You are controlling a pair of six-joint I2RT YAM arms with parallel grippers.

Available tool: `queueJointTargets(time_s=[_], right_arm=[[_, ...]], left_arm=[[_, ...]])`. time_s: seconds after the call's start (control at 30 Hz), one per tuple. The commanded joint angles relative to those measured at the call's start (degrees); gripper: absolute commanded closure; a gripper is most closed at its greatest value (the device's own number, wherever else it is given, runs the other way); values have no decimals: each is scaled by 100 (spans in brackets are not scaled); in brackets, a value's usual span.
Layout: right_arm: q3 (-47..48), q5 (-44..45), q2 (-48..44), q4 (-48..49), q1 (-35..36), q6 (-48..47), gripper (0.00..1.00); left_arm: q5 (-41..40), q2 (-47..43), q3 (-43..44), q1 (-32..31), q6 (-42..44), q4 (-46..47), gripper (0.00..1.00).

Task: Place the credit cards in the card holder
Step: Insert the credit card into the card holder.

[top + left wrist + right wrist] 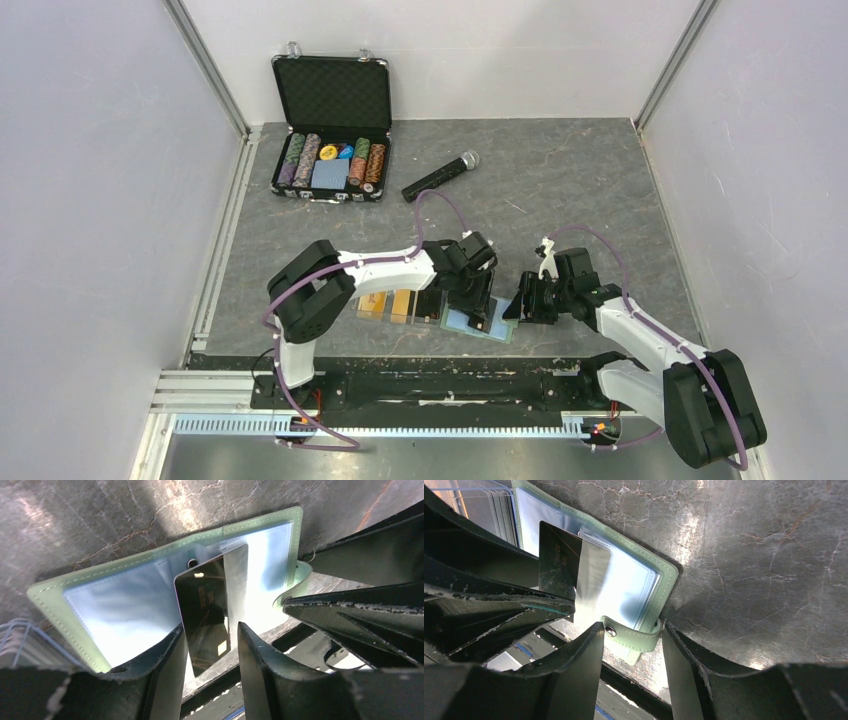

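We are noting the black card (205, 625) half-seated in the card holder (50, 592), with the left hand (210, 629) part open. The right hand (631, 627) is straddling its strap, and we cannot tell if it is gripping. Orange cards (373, 304) are waiting.

The top view looks steeply down from high at the near edge over the whole surface (560, 190). Both wrist views sit close and low, sharing the open card holder (50, 592).

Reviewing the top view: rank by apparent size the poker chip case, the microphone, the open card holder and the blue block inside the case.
1. poker chip case, lid up
2-3. microphone and card holder: too close to rank, as the holder is partly hidden
4. blue block
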Motion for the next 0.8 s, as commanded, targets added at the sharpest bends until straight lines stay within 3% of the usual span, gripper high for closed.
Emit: queueJointTargets(time_s=[0.0,0.27,0.77], right_arm=[[67,-42,33,123,5,10,51],[54,-51,64,123,5,22,51],[6,-86,-10,117,3,25,52]], left_arm=[[-626,69,447,-159,640,-865,53],[-889,117,685,-263,732,-1168,52],[112,448,761,-272,758,-245,57]])
